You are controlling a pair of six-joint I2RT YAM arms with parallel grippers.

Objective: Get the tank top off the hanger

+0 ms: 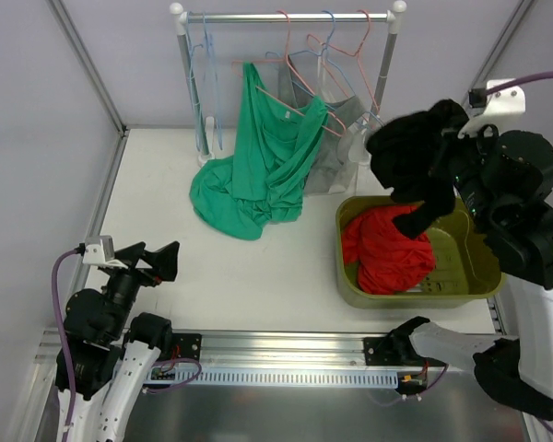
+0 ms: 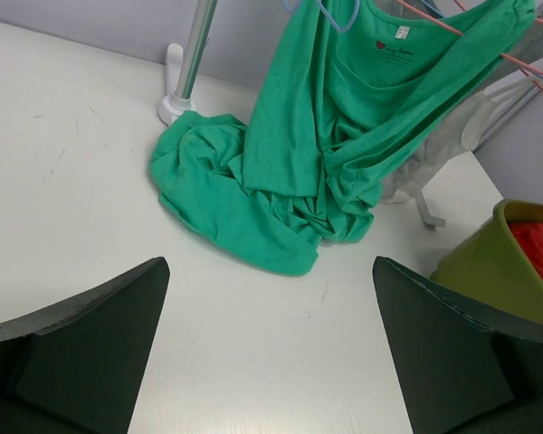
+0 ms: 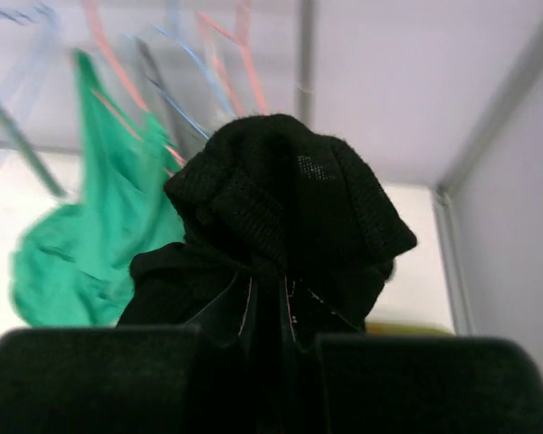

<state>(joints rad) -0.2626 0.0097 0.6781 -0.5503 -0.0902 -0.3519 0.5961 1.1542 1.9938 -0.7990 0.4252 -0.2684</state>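
A bunched black tank top [image 1: 410, 147] hangs in the air over the green bin [image 1: 479, 267]. My right gripper [image 1: 442, 164] is shut on it, and in the right wrist view the black tank top [image 3: 290, 199] fills the space in front of the gripper [image 3: 271, 298]. A green tank top [image 1: 263, 166] hangs from a pink hanger [image 1: 300, 87] on the rack, its lower part piled on the table. My left gripper [image 1: 152, 261] stands open and empty high above the table at the near left, facing the green tank top [image 2: 335, 136] from a distance.
The clothes rack [image 1: 286, 17] at the back carries several pink and blue hangers and a grey garment [image 1: 336, 147]. A red garment [image 1: 387, 253] lies in the bin. The rack's white foot [image 2: 174, 99] stands left of the green pile. Enclosure walls bound the table.
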